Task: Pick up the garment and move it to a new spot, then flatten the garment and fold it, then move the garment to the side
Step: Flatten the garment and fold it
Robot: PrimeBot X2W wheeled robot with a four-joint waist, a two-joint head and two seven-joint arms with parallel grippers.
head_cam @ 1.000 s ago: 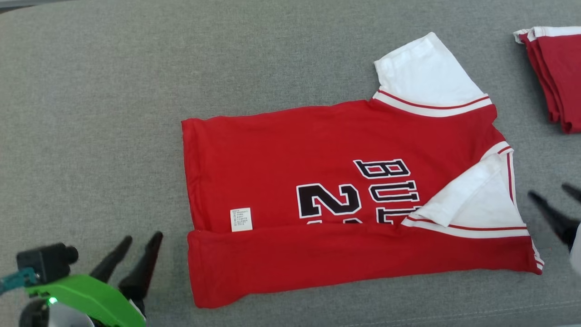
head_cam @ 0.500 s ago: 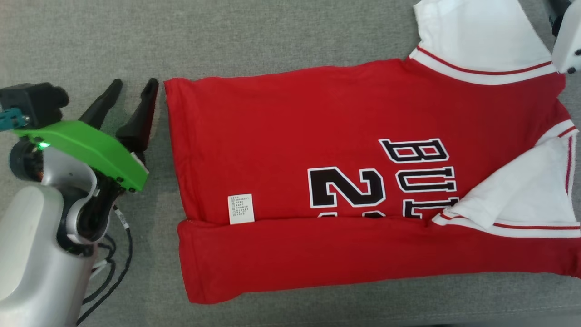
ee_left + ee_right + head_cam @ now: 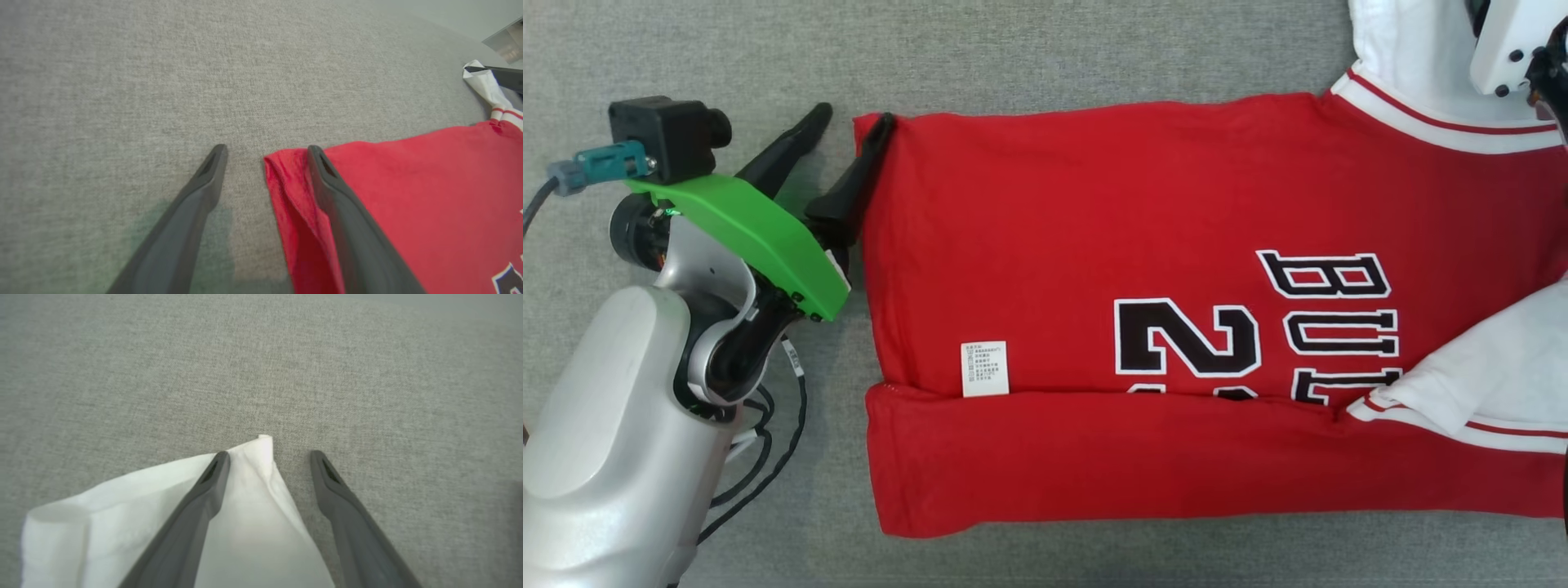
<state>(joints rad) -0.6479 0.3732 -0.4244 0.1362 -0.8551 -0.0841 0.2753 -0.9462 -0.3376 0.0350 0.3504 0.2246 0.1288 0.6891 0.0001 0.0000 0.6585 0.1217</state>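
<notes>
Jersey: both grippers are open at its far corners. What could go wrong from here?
The left gripper straddles the hem corner, one finger over the cloth: closing may pinch only one layer.
The right gripper has only the white sleeve tip inside its open jaws: it may slip out, skewing the fold.
Lifting could disturb the folded near flap.

One red garment (image 3: 1094, 245), one grey fabric surface (image 3: 1045, 49). Two white sleeves: the far sleeve (image 3: 1405, 57) and the near sleeve (image 3: 1494, 367). One white label (image 3: 985, 369). One green wrist cover (image 3: 752, 237). Two grippers, the left gripper (image 3: 855, 114) and the right gripper (image 3: 269, 455), each with two dark fingers (image 3: 204, 183), four in all
</notes>
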